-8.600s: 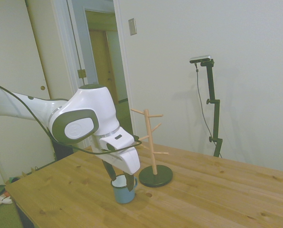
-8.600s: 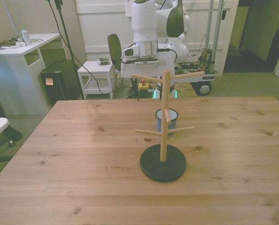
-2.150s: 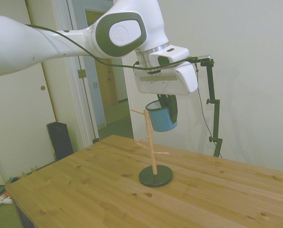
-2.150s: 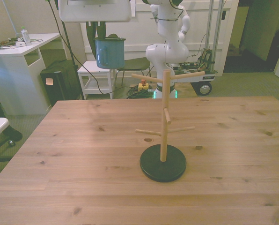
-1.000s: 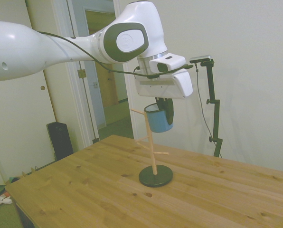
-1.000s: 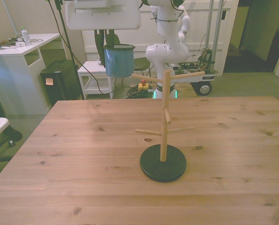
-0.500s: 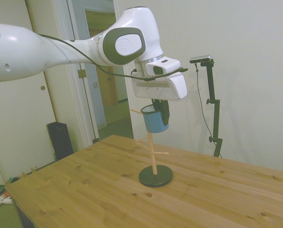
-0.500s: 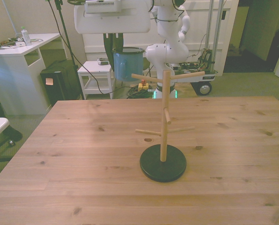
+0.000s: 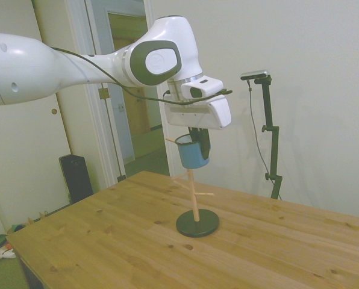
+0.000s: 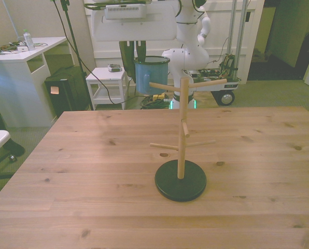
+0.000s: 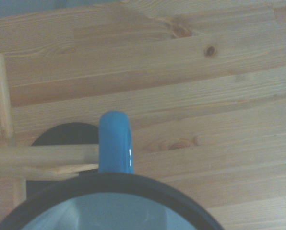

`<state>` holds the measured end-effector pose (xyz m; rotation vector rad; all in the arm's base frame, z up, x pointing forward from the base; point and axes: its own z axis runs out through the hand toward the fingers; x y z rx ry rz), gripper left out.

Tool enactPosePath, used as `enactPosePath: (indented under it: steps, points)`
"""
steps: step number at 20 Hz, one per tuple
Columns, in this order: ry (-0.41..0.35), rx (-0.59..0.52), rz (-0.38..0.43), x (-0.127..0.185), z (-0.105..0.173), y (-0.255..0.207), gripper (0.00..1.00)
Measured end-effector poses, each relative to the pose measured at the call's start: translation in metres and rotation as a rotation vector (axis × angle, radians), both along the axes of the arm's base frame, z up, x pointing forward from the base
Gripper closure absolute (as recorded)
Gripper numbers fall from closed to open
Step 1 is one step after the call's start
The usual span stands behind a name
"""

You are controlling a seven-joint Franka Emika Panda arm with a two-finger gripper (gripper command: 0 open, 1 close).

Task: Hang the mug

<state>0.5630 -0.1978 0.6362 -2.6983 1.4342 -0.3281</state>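
The light-blue mug (image 10: 151, 75) hangs upright in the air with my gripper (image 10: 133, 63) shut on its rim wall, on the front view's left side of the mug. It is level with the top of the wooden mug tree (image 10: 183, 124). In the side view the mug (image 9: 192, 153) overlaps the tree's post (image 9: 194, 194) near the top pegs, under my gripper (image 9: 201, 142). From the wrist view the mug's blue handle (image 11: 115, 142) meets the tip of an upper peg (image 11: 42, 155). I cannot tell whether the peg is inside the loop.
The tree stands on a round black base (image 10: 180, 180) near the middle of the wooden table (image 10: 92, 197). Lower pegs (image 10: 198, 142) stick out on both sides. A white desk (image 10: 19, 57) and a small white side table (image 10: 107, 78) stand behind the table.
The arm has carried the mug down a little and sideways toward the tree's upper peg. The mug is now against the tree top instead of off to its side.
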Motion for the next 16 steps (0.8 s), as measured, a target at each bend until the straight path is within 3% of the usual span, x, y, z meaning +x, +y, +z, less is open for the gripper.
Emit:
enactPosePath:
  steps: [16]
  points:
    - [0.019, -0.02, 0.03, 0.018, -0.019, 0.06, 1.0]
